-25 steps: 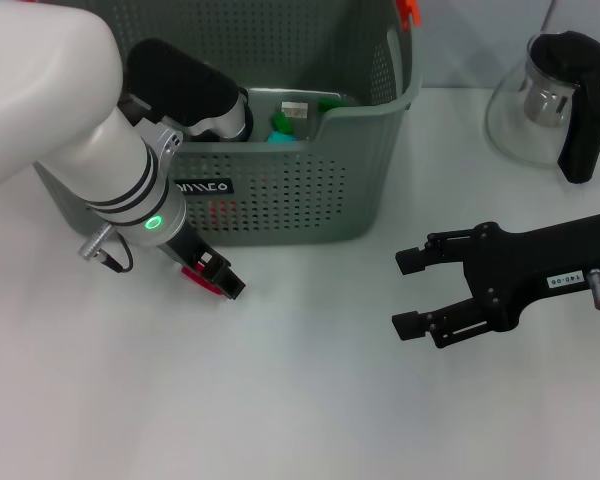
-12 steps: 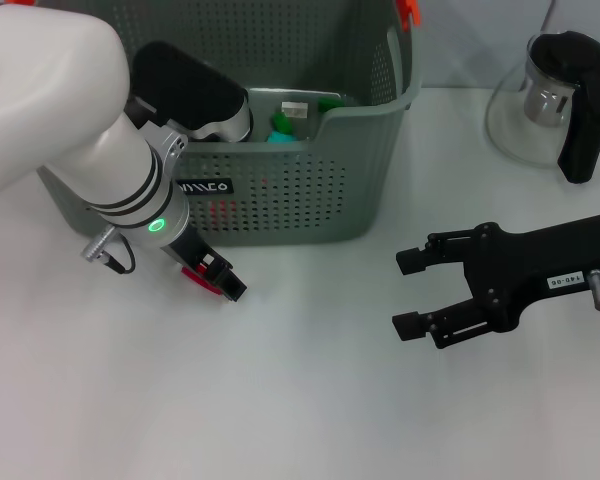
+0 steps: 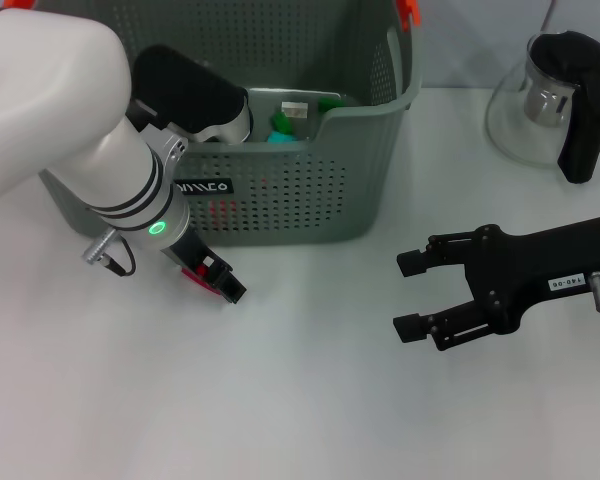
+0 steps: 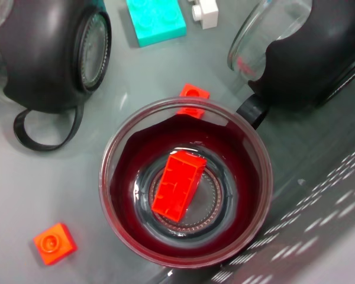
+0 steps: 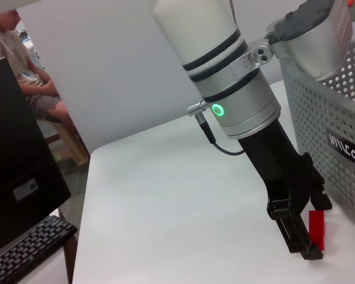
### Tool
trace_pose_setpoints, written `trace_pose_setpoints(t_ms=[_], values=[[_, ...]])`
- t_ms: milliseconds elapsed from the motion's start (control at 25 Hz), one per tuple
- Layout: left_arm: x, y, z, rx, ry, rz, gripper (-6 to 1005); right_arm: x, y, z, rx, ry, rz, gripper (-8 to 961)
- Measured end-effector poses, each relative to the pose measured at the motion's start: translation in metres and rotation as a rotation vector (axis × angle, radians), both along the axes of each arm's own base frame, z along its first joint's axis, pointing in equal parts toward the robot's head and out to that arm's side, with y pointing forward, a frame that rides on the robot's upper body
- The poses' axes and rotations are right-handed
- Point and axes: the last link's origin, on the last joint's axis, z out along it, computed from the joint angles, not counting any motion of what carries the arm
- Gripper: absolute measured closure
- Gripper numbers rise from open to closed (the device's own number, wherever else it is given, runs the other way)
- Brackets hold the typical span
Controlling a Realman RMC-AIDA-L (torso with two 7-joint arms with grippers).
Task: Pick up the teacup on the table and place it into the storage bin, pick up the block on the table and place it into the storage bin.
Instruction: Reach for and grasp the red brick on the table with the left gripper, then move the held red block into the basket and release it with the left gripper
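Left tool (image 3: 220,283), wide open around the red block (image 3: 197,277) on the bench (image 3: 300,400) beside the bin (image 3: 360,150), could clip the bin's wall when lifting.

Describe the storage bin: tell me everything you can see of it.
The storage bin is a large grey-green plastic basket with perforated walls, upright on the white table. An orange clip sits on its rim, a black label with white lettering on its front wall. A teal block shows inside. The left arm crosses its near corner, with the left gripper low before the front wall.
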Motion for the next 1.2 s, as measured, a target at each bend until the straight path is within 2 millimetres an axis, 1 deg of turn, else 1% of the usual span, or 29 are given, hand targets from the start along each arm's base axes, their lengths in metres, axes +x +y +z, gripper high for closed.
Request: trace_pose_setpoints(t_ms=[560,800,1000,1200], values=[[0.0001,0.0010,-0.0010,0.001,0.000,-0.002,123,0.0006,-0.0002,0.0008,0.002,0.004,-0.005,25],[0.0003,0.0010,-0.0009,0.001,0.001,-0.002,325,0.0013,-0.0007,0.0009,0.002,0.004,-0.006,25],[0.0011,-0.0008,-0.0004,-0.012,0.005,0.005,335,0.0017,-0.0012,0.0009,0.001,0.005,-0.007,25],[0.0083,-0.0075,0.0089,-0.050,0.019,0.014,335,0.0020,-0.0012,0.0011,0.001,0.004,-0.007,25]])
